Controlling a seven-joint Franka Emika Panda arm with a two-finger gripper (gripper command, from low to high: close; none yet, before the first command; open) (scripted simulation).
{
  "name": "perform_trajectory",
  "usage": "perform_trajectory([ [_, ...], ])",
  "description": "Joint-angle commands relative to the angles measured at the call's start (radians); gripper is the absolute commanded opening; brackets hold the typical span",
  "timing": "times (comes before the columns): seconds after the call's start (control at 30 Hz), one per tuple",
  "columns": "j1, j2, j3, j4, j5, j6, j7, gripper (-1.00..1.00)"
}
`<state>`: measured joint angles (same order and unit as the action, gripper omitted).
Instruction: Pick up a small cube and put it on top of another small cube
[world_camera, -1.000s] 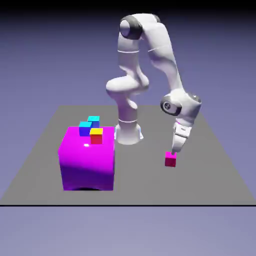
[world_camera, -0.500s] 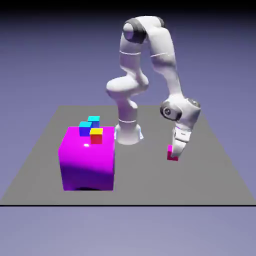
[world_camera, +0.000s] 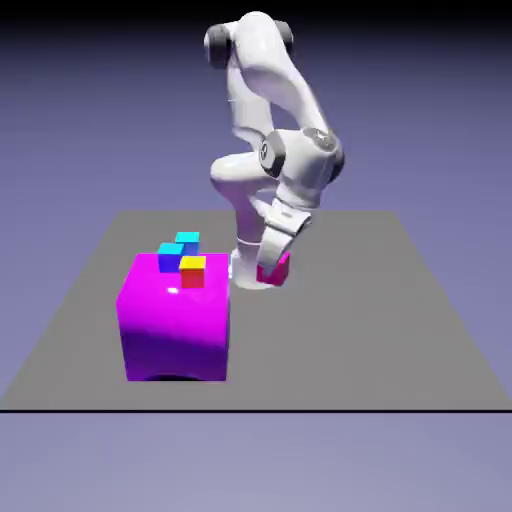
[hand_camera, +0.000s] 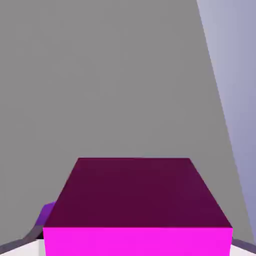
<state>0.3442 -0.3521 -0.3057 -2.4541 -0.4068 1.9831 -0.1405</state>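
Small magenta cube: your cube (world_camera: 275, 268) has left its spot on the exterior view's right and now hangs in the air in front of the robot's base, much nearer the big magenta block.
Gripper: yours (world_camera: 270, 262) has carried over toward the exterior view's left and risen, with the cube between its fingers; a second ago it was only reaching down to the cube.
Hand: you now see it (world_camera: 290, 218) leaning, its fingers slanting down to the exterior view's left.
Arm: your upper joints (world_camera: 258, 45) have swung toward the exterior view's left.
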Motion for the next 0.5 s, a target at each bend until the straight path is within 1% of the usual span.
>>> perform_trajectory([
  [0.0,-0.016,-0.027,-0.036,0.021,-0.012,-0.039,-0.039,-1.00],
  [0.07,-0.049,-0.081,-0.109,0.063,-0.031,-0.118,-0.118,-1.00],
  [0.1,-0.058,-0.083,-0.130,0.053,-0.040,-0.107,-0.131,-1.00],
  [0.23,-0.076,-0.032,-0.176,-0.056,-0.074,0.057,-0.117,-1.00],
  [0.27,-0.076,-0.032,-0.176,-0.056,-0.074,0.057,-0.117,1.00],
  [0.3,-0.076,-0.032,-0.176,-0.056,-0.074,0.057,-0.117,1.00],
  [0.43,-0.057,-0.086,-0.127,0.060,-0.038,-0.117,-0.132,1.00],
  [0.47,-0.055,-0.091,-0.123,0.071,-0.034,-0.133,-0.133,1.00],
])
